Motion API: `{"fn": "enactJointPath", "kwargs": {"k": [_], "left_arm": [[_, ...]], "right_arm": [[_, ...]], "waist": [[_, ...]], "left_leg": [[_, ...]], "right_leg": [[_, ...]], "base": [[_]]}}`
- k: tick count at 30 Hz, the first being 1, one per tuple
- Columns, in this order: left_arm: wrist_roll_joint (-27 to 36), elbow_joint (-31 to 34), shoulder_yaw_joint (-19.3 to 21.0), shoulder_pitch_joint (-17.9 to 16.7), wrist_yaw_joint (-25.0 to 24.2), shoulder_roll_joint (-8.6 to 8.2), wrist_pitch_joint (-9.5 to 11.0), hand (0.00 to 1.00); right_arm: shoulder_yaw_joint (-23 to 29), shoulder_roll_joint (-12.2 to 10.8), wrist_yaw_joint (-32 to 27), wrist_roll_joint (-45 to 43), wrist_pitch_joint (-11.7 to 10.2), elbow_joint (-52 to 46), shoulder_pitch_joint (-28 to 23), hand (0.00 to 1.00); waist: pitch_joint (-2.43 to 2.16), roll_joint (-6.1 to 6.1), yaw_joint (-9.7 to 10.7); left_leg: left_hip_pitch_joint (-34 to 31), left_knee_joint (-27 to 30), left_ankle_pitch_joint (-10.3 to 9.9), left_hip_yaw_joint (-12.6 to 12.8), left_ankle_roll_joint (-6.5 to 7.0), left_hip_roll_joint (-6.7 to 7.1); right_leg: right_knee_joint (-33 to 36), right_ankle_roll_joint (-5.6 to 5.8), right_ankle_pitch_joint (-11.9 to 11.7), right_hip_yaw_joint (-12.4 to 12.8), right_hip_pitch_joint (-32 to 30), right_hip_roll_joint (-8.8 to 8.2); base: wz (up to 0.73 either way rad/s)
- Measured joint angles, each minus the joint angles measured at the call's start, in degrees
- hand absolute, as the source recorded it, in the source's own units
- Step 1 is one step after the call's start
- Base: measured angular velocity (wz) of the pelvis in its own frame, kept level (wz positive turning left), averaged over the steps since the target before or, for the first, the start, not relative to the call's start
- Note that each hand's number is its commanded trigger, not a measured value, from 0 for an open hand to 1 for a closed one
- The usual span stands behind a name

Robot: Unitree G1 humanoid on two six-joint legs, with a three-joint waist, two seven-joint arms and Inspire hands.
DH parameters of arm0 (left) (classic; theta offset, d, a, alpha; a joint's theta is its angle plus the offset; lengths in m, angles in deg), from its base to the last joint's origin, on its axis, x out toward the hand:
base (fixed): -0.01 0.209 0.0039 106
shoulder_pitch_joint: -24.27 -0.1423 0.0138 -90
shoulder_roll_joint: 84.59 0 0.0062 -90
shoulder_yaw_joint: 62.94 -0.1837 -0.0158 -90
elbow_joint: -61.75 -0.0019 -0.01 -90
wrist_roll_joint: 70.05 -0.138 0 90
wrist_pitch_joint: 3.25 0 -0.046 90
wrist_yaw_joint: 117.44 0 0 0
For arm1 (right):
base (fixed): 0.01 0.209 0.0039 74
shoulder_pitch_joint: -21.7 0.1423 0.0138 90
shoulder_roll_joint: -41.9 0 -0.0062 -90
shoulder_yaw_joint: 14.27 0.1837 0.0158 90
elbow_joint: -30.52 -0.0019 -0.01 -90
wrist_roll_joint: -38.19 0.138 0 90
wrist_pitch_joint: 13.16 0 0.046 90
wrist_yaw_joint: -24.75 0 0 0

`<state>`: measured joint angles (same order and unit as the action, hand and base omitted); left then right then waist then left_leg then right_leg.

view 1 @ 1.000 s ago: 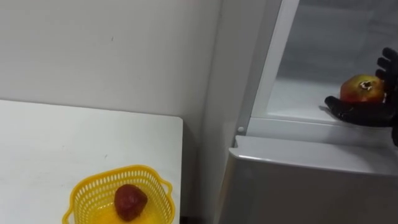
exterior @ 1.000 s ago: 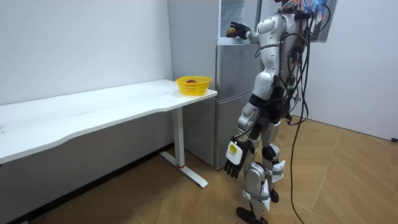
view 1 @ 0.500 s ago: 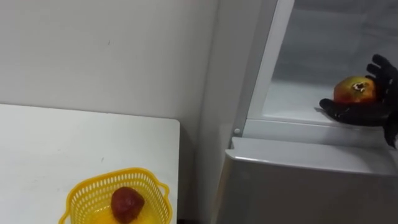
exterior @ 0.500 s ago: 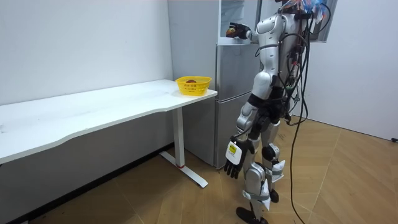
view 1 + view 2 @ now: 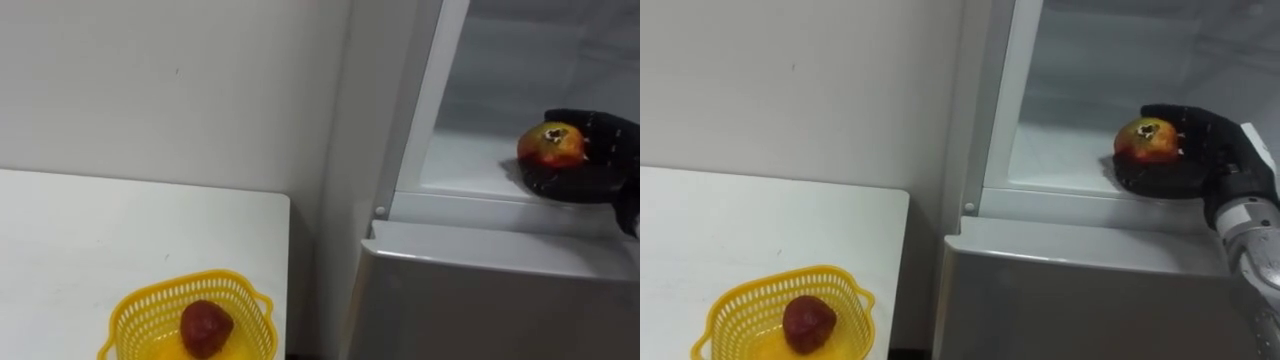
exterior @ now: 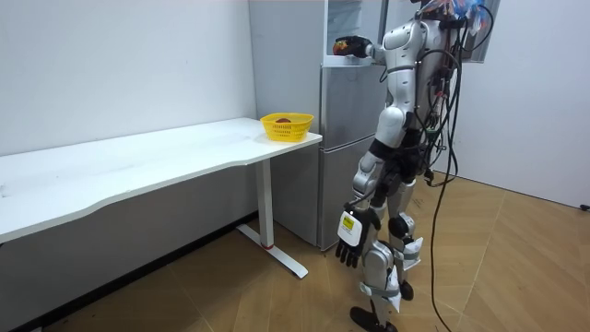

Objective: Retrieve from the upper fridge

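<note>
A round red-and-yellow fruit with a dark calyx is in the open upper fridge compartment, just above its white shelf. My black right hand reaches in from the right and is shut on it, palm beneath and fingers curled over its far side. The right eye view shows that fruit and hand as well. In the room view I stand facing the fridge with my right arm raised to the compartment. My left hand hangs by my thigh with relaxed fingers.
A yellow mesh basket holding a dark red fruit stands on the white table, near the corner beside the fridge. Below the compartment the lower fridge door is closed. A white wall lies behind the table.
My right hand's fingers have curled over the fruit, which before lay on the upturned palm with the fingers upright. The fruit has shifted slightly left.
</note>
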<state>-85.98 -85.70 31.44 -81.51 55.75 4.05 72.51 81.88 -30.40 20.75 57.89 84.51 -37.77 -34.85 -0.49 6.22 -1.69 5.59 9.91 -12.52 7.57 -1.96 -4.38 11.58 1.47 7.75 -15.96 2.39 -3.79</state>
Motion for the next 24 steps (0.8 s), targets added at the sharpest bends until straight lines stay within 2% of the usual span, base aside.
{"fn": "enactJointPath", "kwargs": {"k": [11,13,14,24], "left_arm": [[0.0,-0.1,0.0,0.0,0.0,0.00,0.4,0.00],[0.0,-0.1,0.0,0.0,0.0,0.00,0.4,0.00],[0.0,-0.1,0.0,0.0,0.0,0.00,0.4,0.00],[0.0,-0.3,0.0,0.5,0.1,0.02,0.9,0.00]], "right_arm": [[0.0,0.0,0.2,0.0,0.0,0.0,0.0,1.00],[0.0,0.0,0.3,0.0,0.0,0.0,0.0,1.00],[0.0,0.0,0.3,0.0,0.0,0.0,0.0,1.00],[0.0,0.0,-1.8,0.0,0.0,-0.2,0.0,1.00]], "waist": [[0.09,0.01,0.0],[-0.03,0.29,0.0],[0.13,0.12,-0.1],[0.09,0.65,-0.3]], "left_leg": [[0.0,0.0,0.0,-0.1,0.00,0.00],[0.0,-0.2,0.0,-0.1,0.00,0.00],[0.0,-0.2,0.0,-0.1,0.00,0.00],[0.1,-0.2,0.0,0.0,0.00,0.00]], "right_leg": [[0.0,0.00,0.0,0.0,0.1,-0.01],[0.0,0.00,0.0,0.0,0.1,-0.01],[0.0,0.00,0.0,0.0,0.1,-0.01],[0.0,0.00,0.0,0.0,0.0,0.02]], "base": [[0.00],[0.00],[0.00],[0.00]]}}
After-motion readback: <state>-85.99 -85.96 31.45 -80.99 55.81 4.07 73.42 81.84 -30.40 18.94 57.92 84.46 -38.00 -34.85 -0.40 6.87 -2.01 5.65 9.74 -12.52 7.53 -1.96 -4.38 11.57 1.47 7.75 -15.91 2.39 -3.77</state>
